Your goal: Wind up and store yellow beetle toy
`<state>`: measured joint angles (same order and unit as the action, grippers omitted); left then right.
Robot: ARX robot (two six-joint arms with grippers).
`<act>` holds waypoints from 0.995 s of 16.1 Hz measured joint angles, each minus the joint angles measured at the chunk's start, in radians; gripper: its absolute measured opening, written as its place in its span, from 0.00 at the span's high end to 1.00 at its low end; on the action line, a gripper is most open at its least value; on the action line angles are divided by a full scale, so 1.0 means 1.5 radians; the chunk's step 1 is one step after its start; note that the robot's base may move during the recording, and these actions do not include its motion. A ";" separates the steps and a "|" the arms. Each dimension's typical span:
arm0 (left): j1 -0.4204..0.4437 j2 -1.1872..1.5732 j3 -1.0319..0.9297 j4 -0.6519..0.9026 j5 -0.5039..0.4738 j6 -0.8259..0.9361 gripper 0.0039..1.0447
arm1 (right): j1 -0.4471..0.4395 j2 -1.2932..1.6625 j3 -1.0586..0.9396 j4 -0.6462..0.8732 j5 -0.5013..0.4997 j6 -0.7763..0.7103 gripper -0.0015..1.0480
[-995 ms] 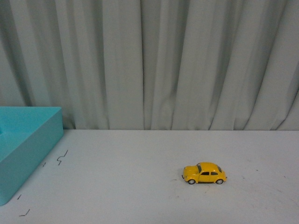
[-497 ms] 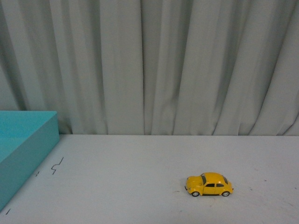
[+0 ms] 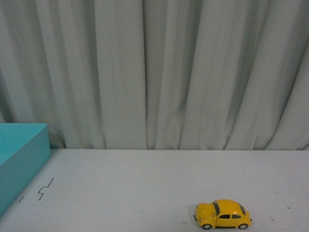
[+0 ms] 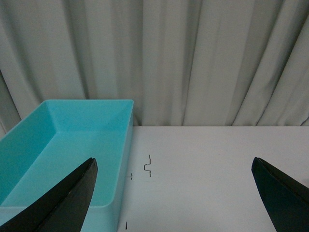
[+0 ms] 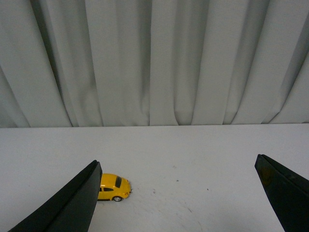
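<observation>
The yellow beetle toy is sitting on its wheels on the white worktop toward the robot's right, well apart from the teal box at the left, while the left tool and the right tool are both hovering spread wide, clamping nothing.

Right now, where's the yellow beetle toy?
Front view: the yellow beetle toy sits on the white table, lower right, well apart from the teal bin at left.

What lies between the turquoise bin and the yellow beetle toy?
Nothing but bare table up to the yellow beetle toy, save small dark marks near the turquoise bin; front view.
</observation>
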<state>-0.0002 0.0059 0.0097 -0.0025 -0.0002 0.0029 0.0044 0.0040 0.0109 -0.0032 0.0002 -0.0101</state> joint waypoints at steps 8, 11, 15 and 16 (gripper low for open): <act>0.000 0.000 0.000 0.000 0.000 0.000 0.06 | 0.000 0.000 0.000 0.000 0.000 0.000 0.06; 0.000 0.000 0.000 0.000 0.000 0.000 0.06 | 0.000 0.000 0.000 0.000 0.000 0.000 0.06; 0.000 0.000 0.000 0.000 0.000 0.000 0.06 | 0.000 0.000 0.000 0.000 0.000 0.000 0.06; 0.000 0.000 0.000 0.000 0.000 0.000 0.06 | 0.000 0.000 0.000 0.000 0.000 0.000 0.06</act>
<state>-0.0002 0.0059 0.0097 -0.0029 -0.0006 0.0029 0.0044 0.0040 0.0109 -0.0036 0.0002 -0.0101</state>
